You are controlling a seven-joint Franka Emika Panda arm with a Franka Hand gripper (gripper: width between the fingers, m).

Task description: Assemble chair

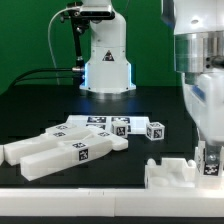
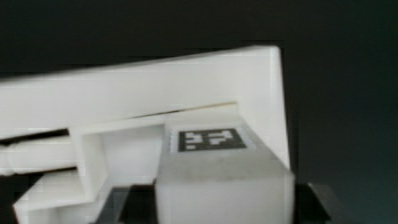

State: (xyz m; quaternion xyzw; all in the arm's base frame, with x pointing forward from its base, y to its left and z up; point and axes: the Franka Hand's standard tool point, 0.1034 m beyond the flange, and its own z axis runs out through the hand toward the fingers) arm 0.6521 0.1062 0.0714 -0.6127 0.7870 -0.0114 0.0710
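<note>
The chair lies in loose matte white pieces. Long bars (image 1: 48, 152) and a flat slab (image 1: 92, 127) lie at the exterior view's left, with two small tagged blocks (image 1: 121, 127) (image 1: 153, 129) beside them. My gripper (image 1: 208, 166) reaches down at the exterior view's right front and is shut on a white tagged piece (image 1: 211, 160). In the wrist view this piece (image 2: 214, 165) fills the gap between my dark fingers (image 2: 132, 198), so my gripper (image 2: 228, 200) grips both its sides. Its tag faces the camera.
A white bracket-shaped block (image 1: 170, 173) stands at the table's front, just left of my gripper in the exterior view; in the wrist view its wall (image 2: 151, 90) lies right behind the held piece. The robot's base (image 1: 105, 55) stands at the back.
</note>
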